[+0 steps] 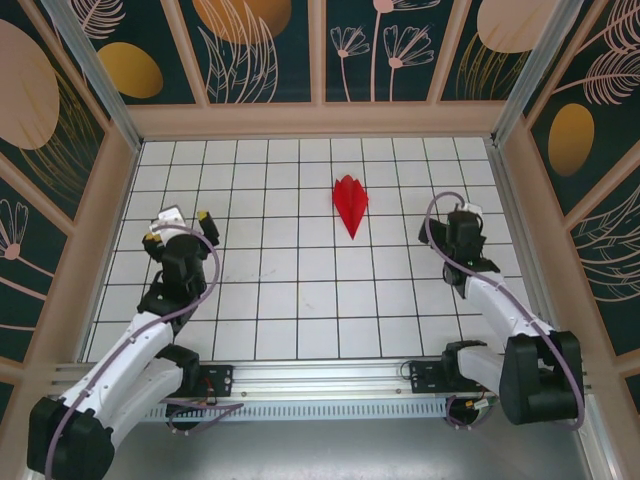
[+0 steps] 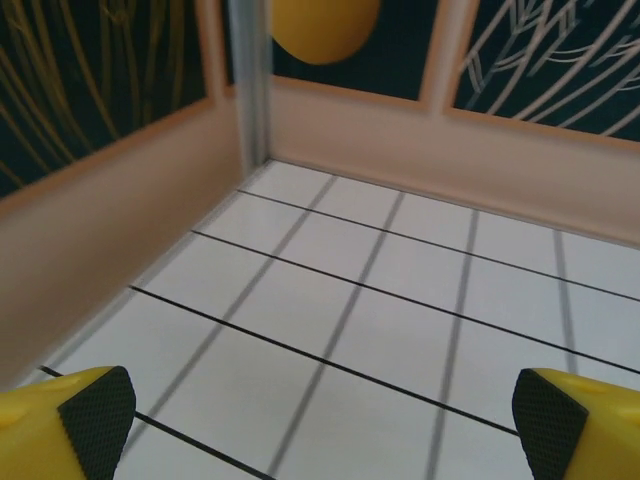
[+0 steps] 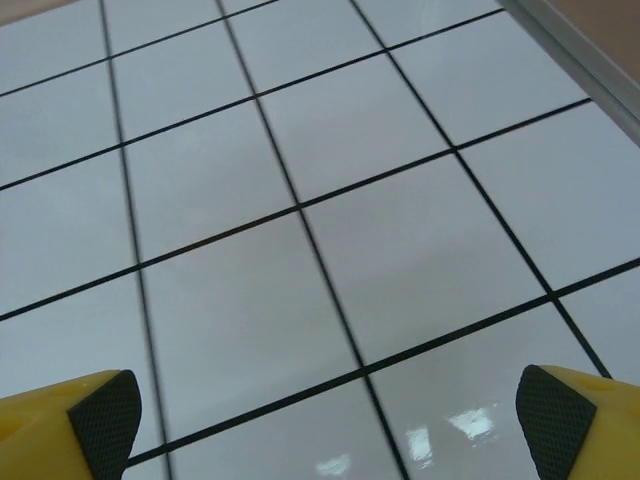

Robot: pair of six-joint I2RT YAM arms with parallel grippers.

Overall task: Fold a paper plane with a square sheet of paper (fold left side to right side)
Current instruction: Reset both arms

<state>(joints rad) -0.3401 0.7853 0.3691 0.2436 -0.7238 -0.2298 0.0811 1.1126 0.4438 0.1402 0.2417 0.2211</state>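
we see the paper plane — bright red, folded into a narrow creased dart — lying on the white grid table, right of centre, sharp tip toward the near edge.

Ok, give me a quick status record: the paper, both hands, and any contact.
paper: paper plane, a red creased dart lying on the table, right of centre, narrow tip toward the arms
left hand: open, empty, over bare tiles on the left side
right hand: open, empty, over bare tiles to the right of the plane
contact: neither hand touches the plane
fold state: looks already folded into a dart
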